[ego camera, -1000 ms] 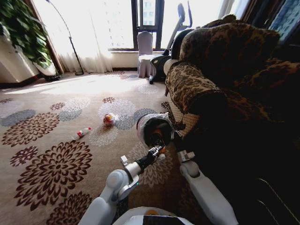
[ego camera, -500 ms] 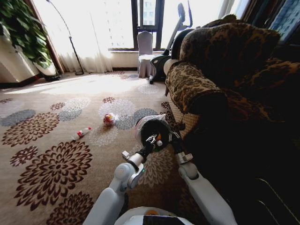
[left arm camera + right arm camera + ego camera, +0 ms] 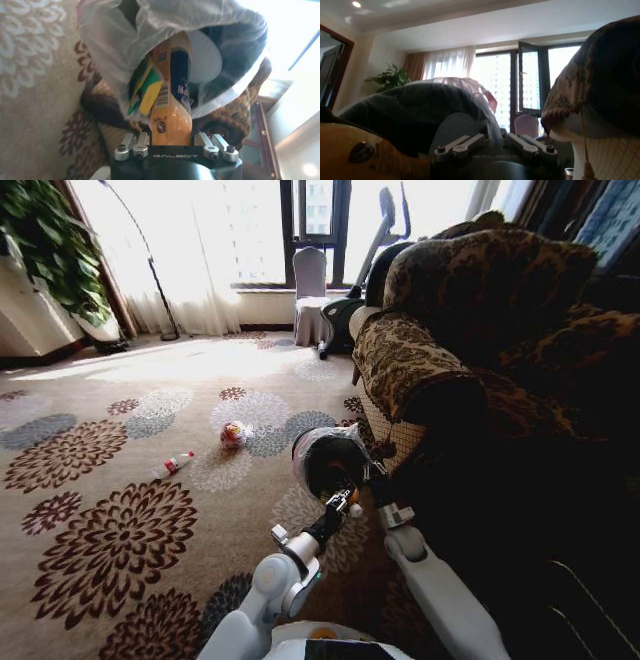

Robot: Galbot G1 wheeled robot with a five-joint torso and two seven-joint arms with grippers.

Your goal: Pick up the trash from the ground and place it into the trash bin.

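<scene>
Left gripper (image 3: 169, 139) clamps an orange bottle (image 3: 170, 93) at the tilted trash bin (image 3: 331, 458).
Release early and your bottle slides off the liner (image 3: 107, 63) onto the carpet (image 3: 110, 530); right gripper's (image 3: 490, 144) grip, I cannot tell.

A floral-patterned carpet (image 3: 110, 510) covers the floor. A dark patterned armchair (image 3: 480, 350) stands at right, with a covered chair (image 3: 310, 295) and an exercise machine (image 3: 365, 265) before the window (image 3: 315, 225). A floor lamp (image 3: 150, 270) and a leafy plant (image 3: 50, 245) stand at left.
</scene>
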